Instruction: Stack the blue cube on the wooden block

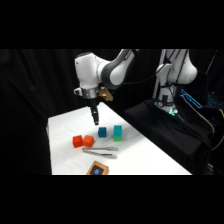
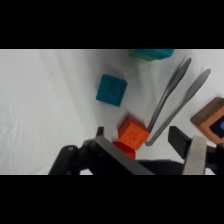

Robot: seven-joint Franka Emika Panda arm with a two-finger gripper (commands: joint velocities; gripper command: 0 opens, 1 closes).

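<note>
The blue cube (image 1: pixel 102 132) (image 2: pixel 111 90) rests on the white table, with the taller teal block (image 1: pixel 118 132) (image 2: pixel 150 53) just beside it. The wooden block (image 1: pixel 97 169) (image 2: pixel 212 120), brown with a dark top and a bluish patch, lies at the table's front edge. My gripper (image 1: pixel 95 121) (image 2: pixel 139 134) hangs above the table, in front and left of the blue cube and clear of it. It is open and holds nothing. In the wrist view an orange cube shows on the table between its fingers.
An orange cube (image 1: pixel 89 140) (image 2: pixel 132 134) and a red cube (image 1: pixel 78 142) sit together left of the blue cube. Metal tongs (image 1: pixel 100 151) (image 2: pixel 175 100) lie between the cubes and the wooden block. Black curtain surrounds the table (image 1: pixel 65 125).
</note>
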